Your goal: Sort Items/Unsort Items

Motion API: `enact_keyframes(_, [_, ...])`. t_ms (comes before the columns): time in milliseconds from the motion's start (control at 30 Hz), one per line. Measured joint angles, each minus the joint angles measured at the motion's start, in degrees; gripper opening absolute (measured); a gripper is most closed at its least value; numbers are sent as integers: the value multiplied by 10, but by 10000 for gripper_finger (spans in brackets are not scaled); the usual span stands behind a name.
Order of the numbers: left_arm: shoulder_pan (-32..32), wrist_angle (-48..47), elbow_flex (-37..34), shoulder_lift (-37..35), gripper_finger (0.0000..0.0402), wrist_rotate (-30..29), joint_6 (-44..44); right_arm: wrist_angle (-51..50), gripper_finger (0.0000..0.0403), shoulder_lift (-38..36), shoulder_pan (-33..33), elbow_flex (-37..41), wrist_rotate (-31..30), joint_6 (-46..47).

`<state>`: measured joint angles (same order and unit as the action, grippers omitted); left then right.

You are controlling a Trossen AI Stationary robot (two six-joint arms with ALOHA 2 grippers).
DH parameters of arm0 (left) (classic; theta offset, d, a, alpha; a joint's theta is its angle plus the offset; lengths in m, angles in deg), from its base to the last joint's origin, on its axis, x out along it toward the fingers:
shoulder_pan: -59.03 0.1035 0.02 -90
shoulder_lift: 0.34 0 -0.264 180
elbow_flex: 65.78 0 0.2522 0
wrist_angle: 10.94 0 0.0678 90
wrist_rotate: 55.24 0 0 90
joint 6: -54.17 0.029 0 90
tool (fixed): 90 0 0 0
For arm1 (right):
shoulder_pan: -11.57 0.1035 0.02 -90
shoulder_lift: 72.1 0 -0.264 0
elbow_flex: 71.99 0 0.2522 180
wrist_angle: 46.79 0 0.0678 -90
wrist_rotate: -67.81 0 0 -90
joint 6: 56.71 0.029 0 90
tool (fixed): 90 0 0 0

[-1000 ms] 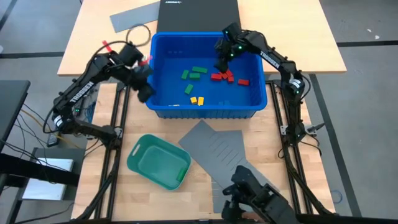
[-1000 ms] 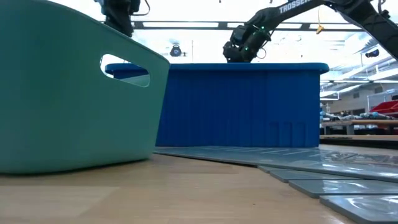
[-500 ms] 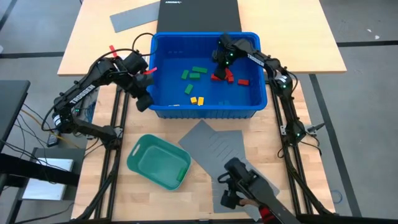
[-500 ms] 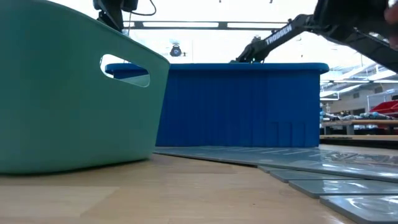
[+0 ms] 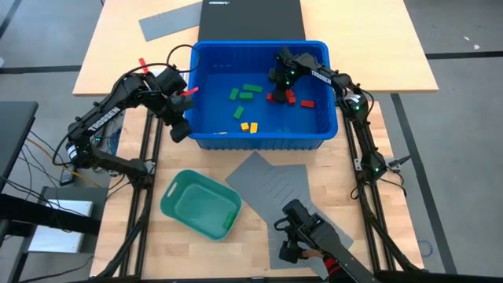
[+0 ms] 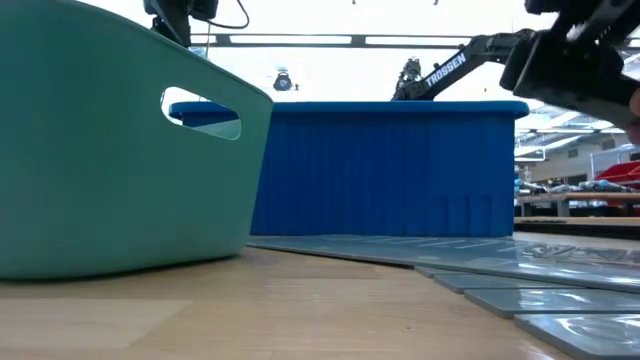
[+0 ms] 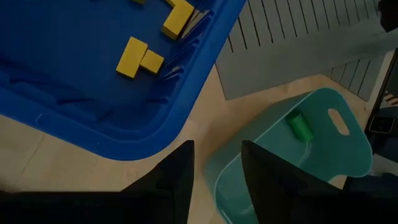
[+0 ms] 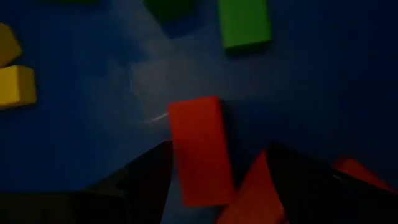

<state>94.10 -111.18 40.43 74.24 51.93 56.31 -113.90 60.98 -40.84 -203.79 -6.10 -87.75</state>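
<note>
Several blocks lie loose on the floor of the blue bin (image 5: pixel 206 134): green blocks (image 5: pixel 245 92) and red blocks (image 5: pixel 287 97) toward its middle, yellow blocks (image 5: pixel 249 126) near its front wall. The right hand (image 5: pixel 277 82) hangs low inside the bin over a red block (image 8: pixel 198 149), fingers apart, probably to pick it. The left hand (image 5: pixel 180 130) hovers outside the bin's left front corner, fingers apart and empty, behind the teal tray (image 5: pixel 174 190), where one green block (image 7: pixel 300 126) lies.
</note>
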Motion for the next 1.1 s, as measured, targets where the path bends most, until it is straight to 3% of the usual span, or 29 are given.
enact_keyframes(300, [-1,-32,0,0,141,42,2,38,229,-1,7,57,-9,3])
enact_keyframes(500, [-46,-36,-8,-22,136,119,6,41,129,-1,8,57,-15,4])
enact_keyframes(667, [-119,-35,-8,-38,105,96,-28,33,128,0,10,30,-17,14])
enact_keyframes(900, [-248,-36,-8,-74,13,60,-121,-18,128,-16,14,-43,5,17])
enact_keyframes(1100, [-378,-19,-9,-99,4,15,-269,-54,128,-28,24,-121,20,23])
